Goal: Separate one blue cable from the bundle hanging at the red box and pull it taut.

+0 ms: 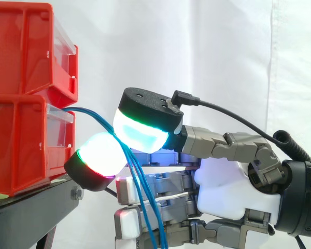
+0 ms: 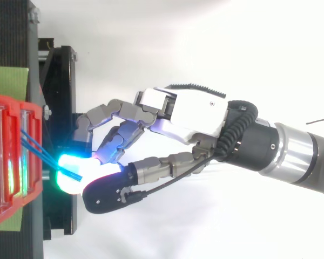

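Note:
Thin blue cables point(image 1: 89, 111) come out of the lower red bin point(image 1: 15, 148) and run right, then hang down as a bundle point(image 1: 146, 207) in front of my hand point(image 1: 225, 189). Two glowing fingertips point(image 1: 141, 132) close against each other right at the bin's front, with blue cable passing between them. How many strands sit in the pinch I cannot tell. From above, the blue cables point(image 2: 36, 148) leave the red bin point(image 2: 34, 116) and reach the glowing pads point(image 2: 74, 163). My hand point(image 2: 189, 110) comes in from the right with its other fingers bent towards the bin.
A second red bin point(image 1: 26, 46) is stacked on the lower one. Both rest on a black stand point(image 1: 31, 212), whose frame point(image 2: 59, 81) lies directly under my fingers. A white curtain hangs behind.

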Motion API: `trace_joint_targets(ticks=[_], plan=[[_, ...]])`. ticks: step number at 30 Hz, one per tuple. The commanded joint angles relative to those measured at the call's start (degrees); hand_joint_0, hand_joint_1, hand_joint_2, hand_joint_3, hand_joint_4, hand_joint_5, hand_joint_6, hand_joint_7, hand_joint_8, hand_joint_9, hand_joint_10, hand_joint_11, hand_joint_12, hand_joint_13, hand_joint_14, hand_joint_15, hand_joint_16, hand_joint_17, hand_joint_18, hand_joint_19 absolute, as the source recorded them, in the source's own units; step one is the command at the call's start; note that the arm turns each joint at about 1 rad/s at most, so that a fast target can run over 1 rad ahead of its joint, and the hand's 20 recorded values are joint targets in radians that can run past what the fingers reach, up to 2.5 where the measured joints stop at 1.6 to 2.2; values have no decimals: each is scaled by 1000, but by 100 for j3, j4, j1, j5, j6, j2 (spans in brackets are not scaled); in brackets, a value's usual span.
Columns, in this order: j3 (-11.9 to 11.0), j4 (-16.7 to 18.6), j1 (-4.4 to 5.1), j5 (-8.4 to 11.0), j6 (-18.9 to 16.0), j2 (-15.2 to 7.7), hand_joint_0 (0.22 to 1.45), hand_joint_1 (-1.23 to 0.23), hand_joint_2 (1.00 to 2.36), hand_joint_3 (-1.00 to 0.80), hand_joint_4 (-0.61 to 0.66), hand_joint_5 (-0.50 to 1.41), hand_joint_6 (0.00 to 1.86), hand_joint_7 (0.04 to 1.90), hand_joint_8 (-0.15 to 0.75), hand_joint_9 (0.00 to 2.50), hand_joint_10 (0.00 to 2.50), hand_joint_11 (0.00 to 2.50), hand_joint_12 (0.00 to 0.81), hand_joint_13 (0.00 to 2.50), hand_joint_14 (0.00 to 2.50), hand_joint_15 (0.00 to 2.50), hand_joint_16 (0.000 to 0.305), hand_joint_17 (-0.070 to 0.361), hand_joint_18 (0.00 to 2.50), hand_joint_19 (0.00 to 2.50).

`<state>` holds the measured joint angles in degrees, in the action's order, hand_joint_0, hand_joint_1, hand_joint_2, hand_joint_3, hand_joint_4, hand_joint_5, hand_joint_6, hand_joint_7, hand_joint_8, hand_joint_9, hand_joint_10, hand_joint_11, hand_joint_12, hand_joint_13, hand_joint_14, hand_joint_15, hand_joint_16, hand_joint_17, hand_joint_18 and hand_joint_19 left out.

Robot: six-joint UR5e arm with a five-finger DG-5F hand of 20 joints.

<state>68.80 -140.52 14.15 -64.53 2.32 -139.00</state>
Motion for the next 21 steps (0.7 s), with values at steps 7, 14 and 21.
trace_joint_targets(ticks=[7,14,21], plan=[[2,-90,0,-15,-118,5,648,-667,1019,-283,36,-228,928,917,290,1111,21,1165,331,1175,26,806,47,105,756,583],[-7,-503,-26,-42,-408,22,657,-660,1018,-304,39,-234,929,898,279,1105,19,1232,322,1237,28,966,47,105,754,580],[-7,-573,-70,-226,-513,119,661,-659,1016,-321,44,-237,928,892,275,1085,17,1240,311,1301,26,1089,48,107,754,579]])
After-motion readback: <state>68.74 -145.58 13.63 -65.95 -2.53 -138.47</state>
